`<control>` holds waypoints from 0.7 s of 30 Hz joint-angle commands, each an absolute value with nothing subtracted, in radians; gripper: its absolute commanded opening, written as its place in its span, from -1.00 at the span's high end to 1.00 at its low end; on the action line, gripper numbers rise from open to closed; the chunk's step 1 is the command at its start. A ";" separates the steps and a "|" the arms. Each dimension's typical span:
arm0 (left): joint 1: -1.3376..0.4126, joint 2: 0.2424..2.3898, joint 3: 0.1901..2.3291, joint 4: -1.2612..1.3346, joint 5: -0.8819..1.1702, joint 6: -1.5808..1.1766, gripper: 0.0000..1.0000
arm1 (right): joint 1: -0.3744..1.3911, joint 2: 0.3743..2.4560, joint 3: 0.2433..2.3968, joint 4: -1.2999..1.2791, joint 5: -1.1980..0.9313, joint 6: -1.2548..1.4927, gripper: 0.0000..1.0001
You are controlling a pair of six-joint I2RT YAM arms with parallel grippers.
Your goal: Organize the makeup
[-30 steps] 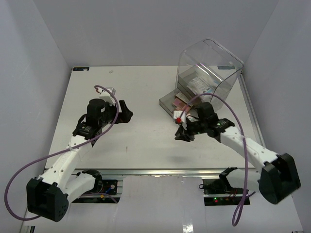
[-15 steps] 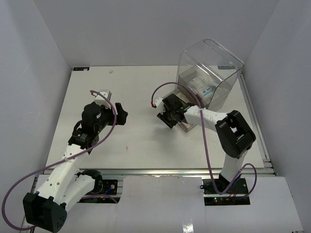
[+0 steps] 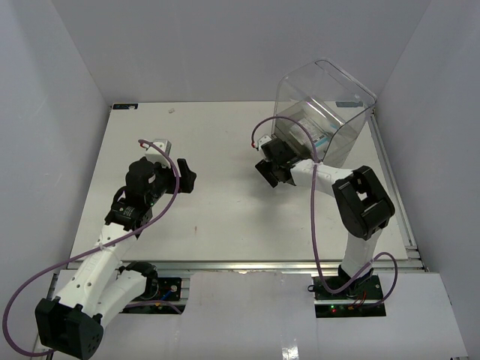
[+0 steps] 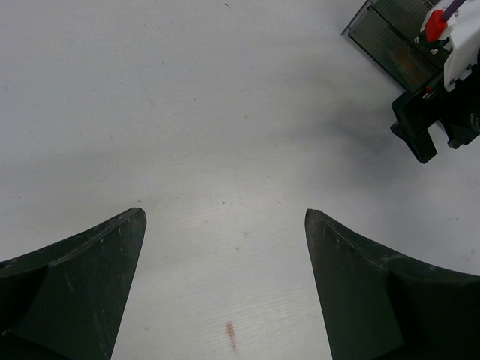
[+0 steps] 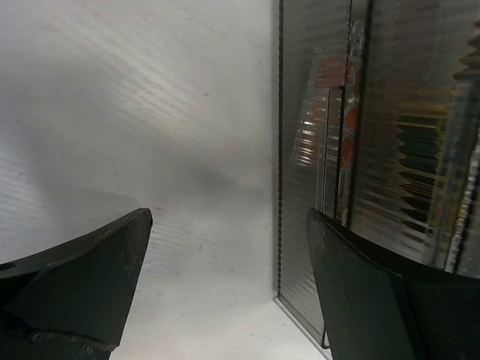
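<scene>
Clear box [image 3: 352,96] holds one white packet [image 3: 318,135]; two jaw pairs gaping

The left arm [image 3: 112,225] and the right arm [image 3: 330,176] share one build: white link shells between chunky black joint housings. A purple cable [image 3: 45,264] runs in loose loops along the left arm. A second purple cable [image 3: 313,232] follows the right arm and ends in a small red fitting [image 4: 433,22] by the wrist. The left gripper [image 4: 223,217] and the right gripper [image 5: 227,214] have matt black, wedge-shaped fingers [image 4: 75,285], faintly scuffed. Black bases [image 3: 341,289] sit at the near edge of the table [image 3: 225,225].
</scene>
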State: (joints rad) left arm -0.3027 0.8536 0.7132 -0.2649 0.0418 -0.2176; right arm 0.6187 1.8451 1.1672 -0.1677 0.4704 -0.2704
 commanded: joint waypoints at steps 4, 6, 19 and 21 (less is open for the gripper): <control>-0.296 0.845 0.721 -0.259 0.040 -0.207 -0.96 | 0.582 1.765 1.128 -0.072 0.517 -0.326 -0.80; -0.296 0.845 0.720 -0.259 0.038 -0.207 -0.96 | 0.583 1.729 1.120 -0.098 0.438 -0.349 -0.80; -0.296 0.822 0.704 -0.224 0.113 -0.198 -0.96 | 0.474 1.112 0.987 -0.365 -0.453 -0.620 -0.80; -0.296 0.818 0.697 -0.212 0.130 -0.196 -0.96 | 0.397 1.021 0.926 -0.316 -0.457 -0.553 -0.80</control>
State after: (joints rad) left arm -0.3019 0.8506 0.7110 -0.2532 0.0798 -0.2133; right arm 0.5226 1.1817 1.0236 -0.3561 -0.3318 -0.6010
